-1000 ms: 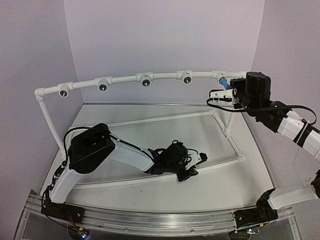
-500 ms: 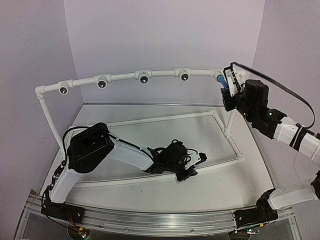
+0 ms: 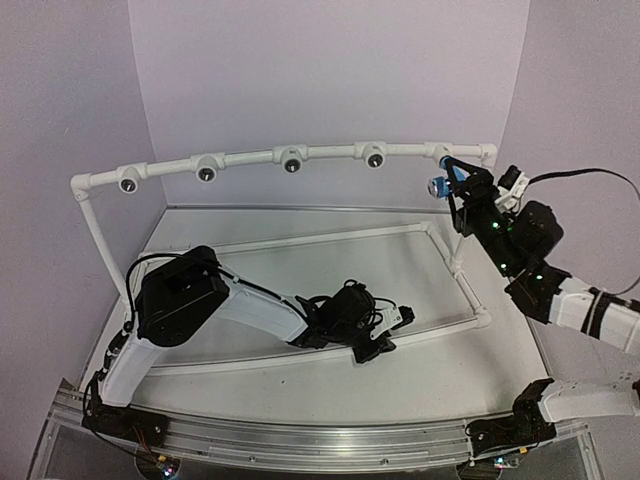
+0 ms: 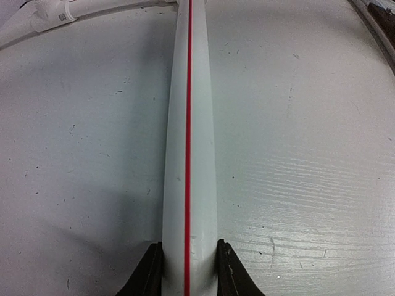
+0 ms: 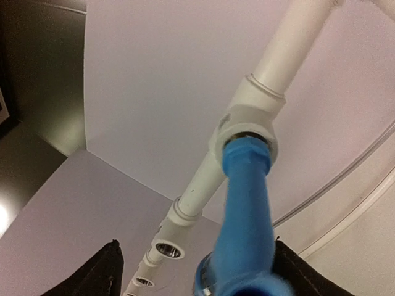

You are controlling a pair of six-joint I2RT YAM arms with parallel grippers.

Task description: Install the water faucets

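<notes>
The right pincer [image 5: 196,264] is raised to the far right end of the top rail, and its dark fingers [image 5: 105,271] are spread wide apart. The water faucet [image 5: 247,203], a small bright-blue piece, sits between them. It lies close against one finger, with a broad gap to the other, and I cannot tell whether it actually touches the near one. Nothing is being pinched there. The far end of the faucet is seated in the round mouth of a white tee fitting [image 5: 247,117] just ahead of the pincer tips, and its near end points back towards the pincer's palm. Beyond that fitting the white top rail [image 5: 197,185] runs away from the pincer, with more tee fittings [image 3: 292,158] strung along it, their dark openings bare.

The left pincer [image 4: 188,271] lies low over the table [image 4: 308,154], its arm stretched out nearly flat. Its two fingers are drawn in against either side of a white pipe with a thin red line [image 4: 188,123], clamping it between them. That pipe lies on the table and runs straight ahead from the fingertips to a white joint [image 4: 49,15] at the far end, off to one side. The blue faucet is well away from this pincer, up at the other arm
</notes>
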